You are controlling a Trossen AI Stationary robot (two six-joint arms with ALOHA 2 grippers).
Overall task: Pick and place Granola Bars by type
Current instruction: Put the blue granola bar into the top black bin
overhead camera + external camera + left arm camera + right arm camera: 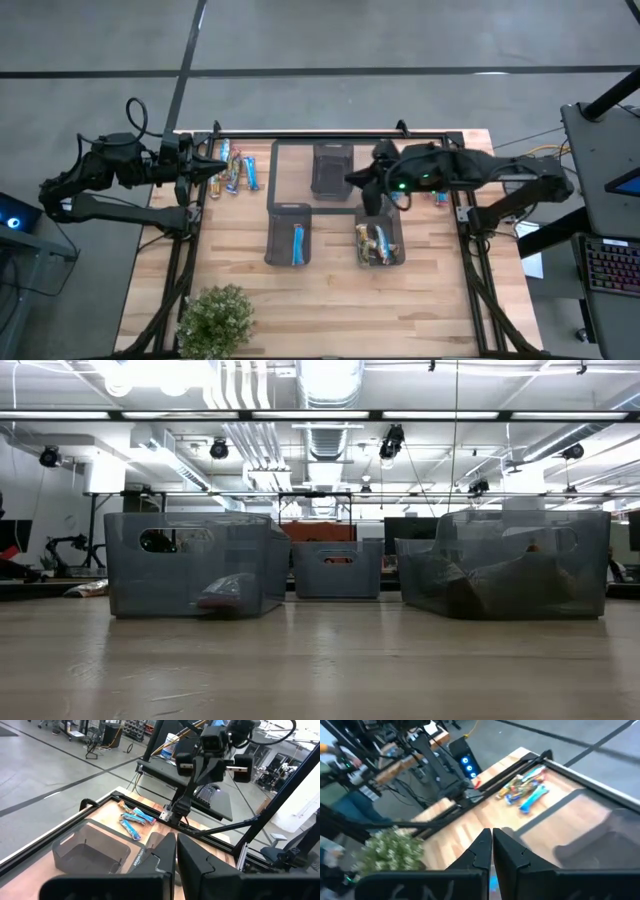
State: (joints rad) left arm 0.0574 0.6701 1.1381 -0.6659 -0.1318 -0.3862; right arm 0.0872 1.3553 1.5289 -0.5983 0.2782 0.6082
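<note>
Left gripper, fingers pressed together and empty, hovers beside loose foil-wrapped blue granola bars; right gripper, likewise closed, hangs between dark plastic bins.

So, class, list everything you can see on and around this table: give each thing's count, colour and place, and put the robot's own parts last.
Foil-wrapped granola bars, loose pile: several, mostly blue, table's far left corner.
Dark translucent plastic rectangular bins: three; far bin looks empty; near-left bin holds one blue bar; near-right bin holds several brownish-gold bars.
Small potted plant: one, green, near-left table edge.
Light wooden table: one.
Left gripper: shut, empty, beside the loose pile.
Right gripper: shut, empty, by the far bin.
</note>
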